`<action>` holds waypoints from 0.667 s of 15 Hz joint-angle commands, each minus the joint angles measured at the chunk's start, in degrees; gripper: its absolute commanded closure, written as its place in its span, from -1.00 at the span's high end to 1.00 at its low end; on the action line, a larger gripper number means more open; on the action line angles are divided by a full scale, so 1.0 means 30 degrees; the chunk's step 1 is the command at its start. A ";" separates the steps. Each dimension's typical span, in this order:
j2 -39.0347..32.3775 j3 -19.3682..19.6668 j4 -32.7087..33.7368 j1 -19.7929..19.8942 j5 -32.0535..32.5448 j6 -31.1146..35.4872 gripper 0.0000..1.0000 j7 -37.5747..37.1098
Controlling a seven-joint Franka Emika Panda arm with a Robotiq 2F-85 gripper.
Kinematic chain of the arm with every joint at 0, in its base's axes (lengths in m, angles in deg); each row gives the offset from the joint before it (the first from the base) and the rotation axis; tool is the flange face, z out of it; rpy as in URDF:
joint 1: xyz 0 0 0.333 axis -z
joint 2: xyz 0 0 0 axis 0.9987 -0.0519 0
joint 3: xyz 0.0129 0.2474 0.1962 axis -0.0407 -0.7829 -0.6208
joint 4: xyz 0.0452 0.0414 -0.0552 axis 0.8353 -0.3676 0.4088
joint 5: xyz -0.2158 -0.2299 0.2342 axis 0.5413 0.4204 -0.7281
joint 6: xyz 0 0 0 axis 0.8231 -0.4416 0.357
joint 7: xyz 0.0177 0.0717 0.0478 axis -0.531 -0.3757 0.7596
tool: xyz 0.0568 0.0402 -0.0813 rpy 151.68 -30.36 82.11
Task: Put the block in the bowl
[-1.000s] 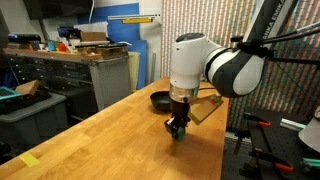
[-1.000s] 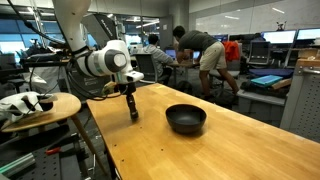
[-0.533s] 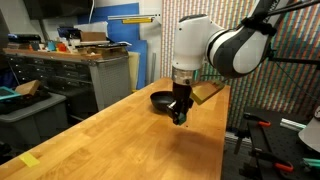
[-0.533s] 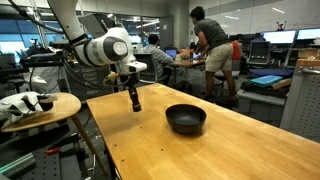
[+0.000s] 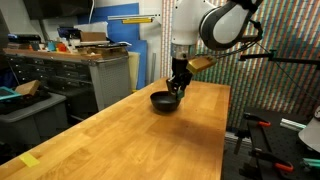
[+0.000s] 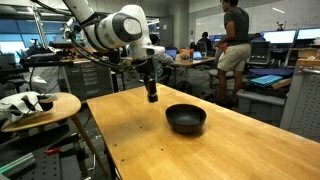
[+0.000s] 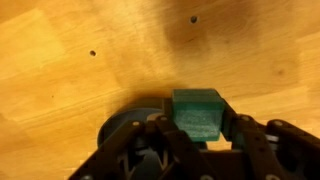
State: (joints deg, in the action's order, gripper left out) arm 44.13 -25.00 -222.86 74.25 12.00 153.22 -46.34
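The green block (image 7: 197, 112) sits clamped between the fingers of my gripper (image 7: 198, 125) in the wrist view. In both exterior views my gripper (image 5: 177, 86) (image 6: 152, 96) hangs in the air above the wooden table, with the block too small to make out in one of them. The black bowl (image 5: 163, 101) (image 6: 185, 118) rests on the table. In an exterior view the gripper hangs just above the bowl's edge; in an exterior view it is up and to the left of the bowl. A dark curved shape (image 7: 125, 135) under the fingers may be the bowl's rim.
The wooden table (image 5: 120, 140) (image 6: 200, 150) has edges near the gripper. A round side table (image 6: 40, 108) with white objects stands beside it. Cabinets and benches (image 5: 60, 75) lie behind. A person (image 6: 235, 40) stands in the background.
My gripper has lifted with the block and moved across the table towards the bowl. The bowl has not moved. The person in the background has straightened up.
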 commanded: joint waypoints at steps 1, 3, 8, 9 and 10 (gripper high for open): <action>-0.0554 -0.0439 0.1657 0.1590 -0.0542 -0.1114 -0.58 0.1894; -0.1292 -0.0322 0.2549 0.2162 -0.0615 -0.1062 -0.58 0.2540; -0.3848 -0.0147 0.4745 0.3038 -0.1592 -0.0485 -0.58 0.4348; -0.4382 -0.0090 0.5162 0.3098 -0.1797 -0.0361 -0.58 0.4556; -0.5017 -0.0070 0.5639 0.3195 -0.2079 -0.0264 -0.58 0.4851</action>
State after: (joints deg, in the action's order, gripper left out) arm 34.69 -25.02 -211.45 82.74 8.64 151.93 -35.42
